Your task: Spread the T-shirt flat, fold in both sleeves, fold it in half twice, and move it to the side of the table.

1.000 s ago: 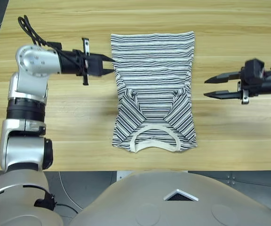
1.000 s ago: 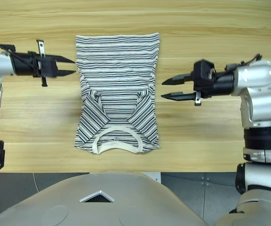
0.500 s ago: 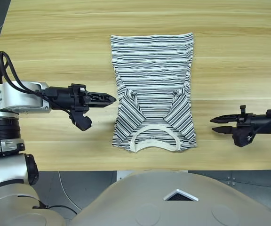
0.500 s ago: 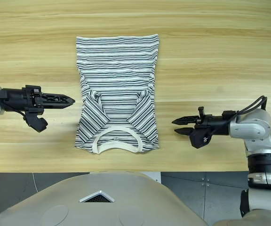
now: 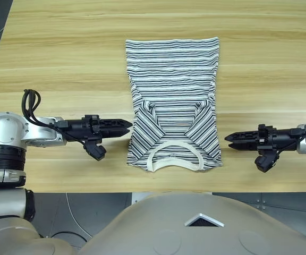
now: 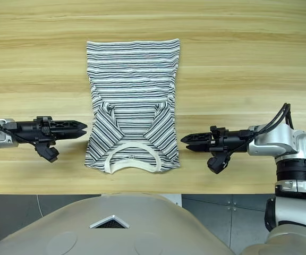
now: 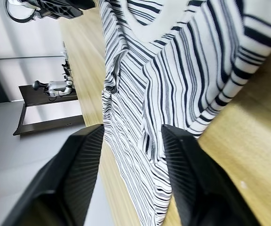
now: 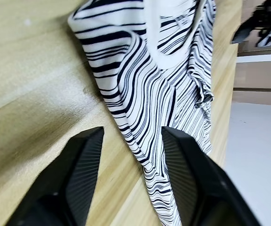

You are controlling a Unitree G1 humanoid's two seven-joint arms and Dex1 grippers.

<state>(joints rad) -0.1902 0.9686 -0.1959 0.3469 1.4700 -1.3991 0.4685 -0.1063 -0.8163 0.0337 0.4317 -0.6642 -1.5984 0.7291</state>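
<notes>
Currently the T-shirt (image 5: pixel 171 114) lies flat in the middle of the frame on the wooden desk (image 5: pixel 62 53), with its hem toward the upper edge and its cream collar (image 5: pixel 175 159) toward the lower edge. Both sleeves (image 5: pixel 147 122) are folded in over the striped front, their edges forming a V above the collar. The body is not yet folded in half. The left claw (image 5: pixel 127 126) sits low over the desk at lower left, pointing at the shirt's left edge; its tips are just beside the cloth, and contact cannot be confirmed. The right claw (image 5: pixel 229 142) sits at lower right, pointing at the shirt's right edge, with a narrow strip of bare desk between. On both claws the fingers (image 7: pixel 81 183) stand parted, as the wrist views show, and they grip nothing
</notes>
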